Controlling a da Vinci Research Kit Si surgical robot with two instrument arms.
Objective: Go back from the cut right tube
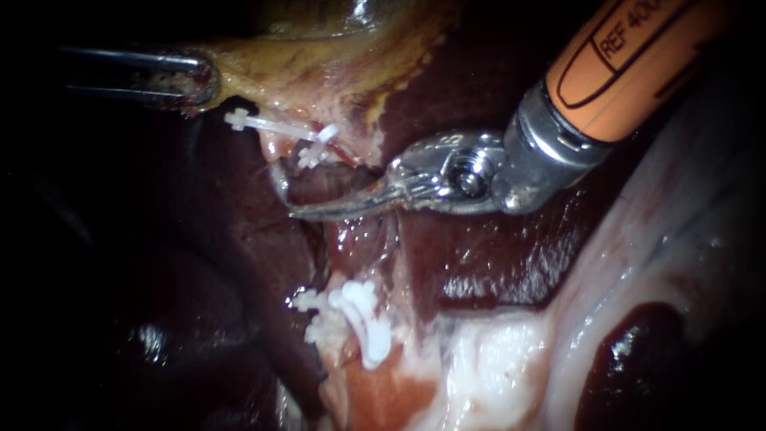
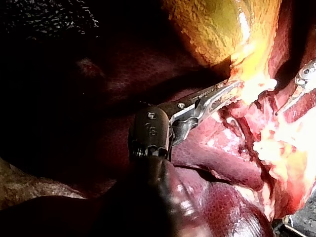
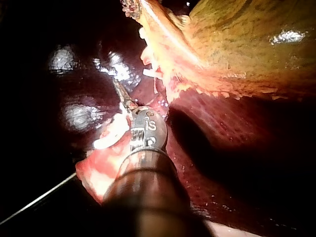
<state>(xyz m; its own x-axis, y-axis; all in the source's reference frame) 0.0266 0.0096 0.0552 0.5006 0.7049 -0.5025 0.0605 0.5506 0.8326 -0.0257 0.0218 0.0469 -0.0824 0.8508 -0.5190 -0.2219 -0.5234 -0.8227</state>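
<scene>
Right instrument [image 1: 297, 212]: it comes in from the upper right. Its curved claw looks pressed together and holds nothing. The tip lies between the upper clips [image 1: 319, 142] and the lower clips [image 1: 363, 319].
Cut tube [image 1: 351, 255]: it is parted in the gap between the two clip groups. Its lower stub runs down to the lower clips, just under the claw.
Left instrument [image 1: 201, 80]: its claw pinches the edge of the gallbladder [image 1: 319, 64] and holds it away from the liver [image 1: 479, 263].
Risk, snag: the curved tip sits close to the upper stub and its clip. Drawn back at a slant, it could hook tissue or knock a clip loose.
Risk, scrape: the liver lies right beneath the claw. A dip on the way out would likely scratch it and start bleeding.
Risk, slip: if the left claw loosens, the gallbladder may sag across the way out.
Safest exit, as I judge it: straight back along the shaft, with the claw closed.
</scene>
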